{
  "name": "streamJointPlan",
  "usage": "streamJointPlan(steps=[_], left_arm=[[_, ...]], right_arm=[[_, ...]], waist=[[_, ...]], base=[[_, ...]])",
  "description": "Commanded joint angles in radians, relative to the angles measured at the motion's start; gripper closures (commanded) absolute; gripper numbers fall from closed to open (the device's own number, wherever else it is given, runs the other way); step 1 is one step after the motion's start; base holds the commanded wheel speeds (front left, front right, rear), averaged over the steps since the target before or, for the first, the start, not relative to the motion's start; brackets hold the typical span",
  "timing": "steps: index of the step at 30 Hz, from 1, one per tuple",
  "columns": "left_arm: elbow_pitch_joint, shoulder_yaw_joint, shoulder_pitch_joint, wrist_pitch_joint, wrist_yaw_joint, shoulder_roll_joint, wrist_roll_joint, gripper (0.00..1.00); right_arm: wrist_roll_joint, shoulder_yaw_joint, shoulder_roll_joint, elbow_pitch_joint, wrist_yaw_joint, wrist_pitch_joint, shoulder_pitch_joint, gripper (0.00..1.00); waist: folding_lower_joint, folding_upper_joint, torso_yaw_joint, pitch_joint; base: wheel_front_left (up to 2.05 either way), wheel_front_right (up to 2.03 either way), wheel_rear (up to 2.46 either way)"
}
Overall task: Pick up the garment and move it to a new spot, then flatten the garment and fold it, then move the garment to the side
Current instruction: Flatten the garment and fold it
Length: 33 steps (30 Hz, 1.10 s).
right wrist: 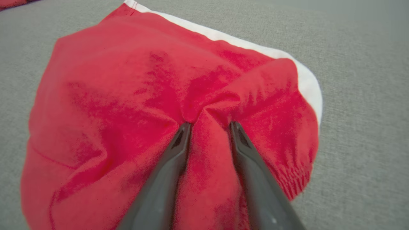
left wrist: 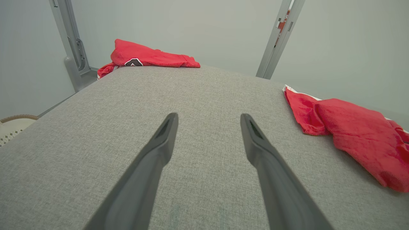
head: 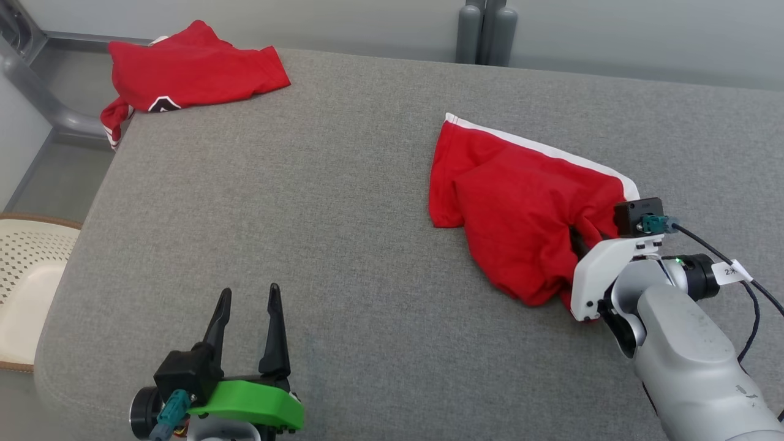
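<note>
Right gripper (right wrist: 209, 125): set down on the near right end of the garment (head: 514, 202), fingers drawn partway together, pinching a raised ridge of red cloth between them. Left gripper (head: 248, 295): spread wide, holding nothing, hovers over bare surface (head: 343, 184) at near left, well apart from the cloth.

Garment position: crumpled on the right half of the surface, white-trimmed edge running from far left to near right, long axis along that same diagonal. Extends away from the pinch toward the far left. By judgement, best lifted straight up from the pinch, with the bulk trailing to the left. Nearer arm: the right, in contact with the cloth.

Surroundings: second red garment (head: 190, 67) at the far left corner, partly draped over the edge, well apart. Cream perforated basket (head: 27, 269) off the surface to the left. Grey posts (head: 484, 30) beyond the far edge. Open grey surface between the two garments, with nothing standing in the way of a move toward the centre.
</note>
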Motion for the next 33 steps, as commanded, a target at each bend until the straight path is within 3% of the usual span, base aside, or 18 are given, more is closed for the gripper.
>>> streamJointPlan(steps=[1, 12, 23, 33], left_arm=[[-0.002, 0.003, -0.017, -0.001, 0.002, 0.001, -0.001, 0.00], [0.002, 0.012, 0.005, -0.001, -0.001, 0.001, 0.016, 0.00], [-0.003, 0.031, 0.027, -0.001, -0.003, 0.001, 0.025, 0.00], [-0.007, 0.041, 0.032, -0.001, -0.007, 0.001, 0.033, 0.00]], right_arm=[[0.006, 0.011, -0.007, 0.006, 0.000, -0.022, -0.018, 1.00], [0.028, 0.145, 0.006, -0.047, 0.000, -0.199, -0.060, 1.00], [-0.035, 0.382, -0.011, -0.268, 0.000, -0.261, 0.167, 1.00], [-0.166, 0.450, -0.019, -0.324, 0.000, -0.257, 0.344, 1.00]], waist=[[0.0000, 0.0000, -0.006, -0.004], [0.0000, 0.0000, -0.066, -0.043], [0.0000, 0.0000, -0.136, -0.069], [0.0000, 0.0000, -0.179, -0.071]], base=[[0.00, 0.00, 0.00], [0.00, 0.00, 0.00], [0.00, 0.00, 0.00], [0.00, 0.00, 0.00]])
